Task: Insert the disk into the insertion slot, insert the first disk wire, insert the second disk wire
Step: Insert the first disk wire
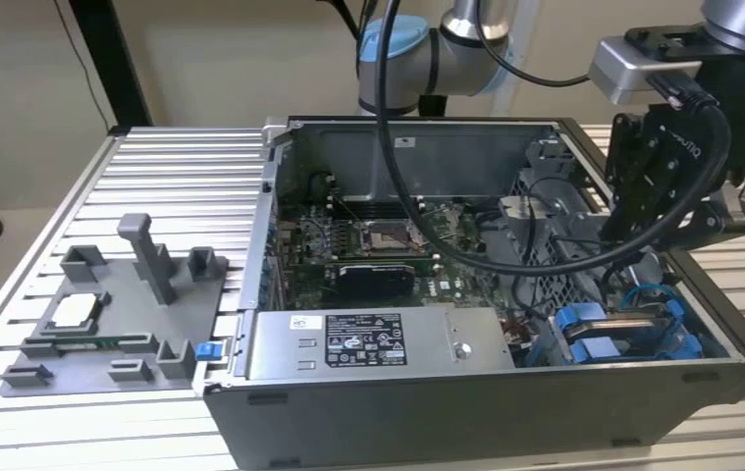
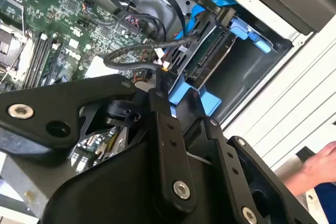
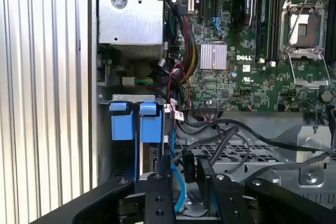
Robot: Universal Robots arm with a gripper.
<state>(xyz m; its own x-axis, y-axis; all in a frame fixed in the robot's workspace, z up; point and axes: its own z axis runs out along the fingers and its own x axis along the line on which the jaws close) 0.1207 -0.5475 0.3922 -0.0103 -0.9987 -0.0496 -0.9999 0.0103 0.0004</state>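
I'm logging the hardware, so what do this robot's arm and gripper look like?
The arm is a silver-grey tube with a light blue joint cap, and black cables hang from it. A silver-grey box sits at the wrist. The gripper is matt black, built of flat jointed bars with silver screws.

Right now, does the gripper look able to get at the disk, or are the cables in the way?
Probably yes. In the second wrist view the gripper hangs close to the disk, whose end faces it with open space between. Black cables loop alongside and might snag.
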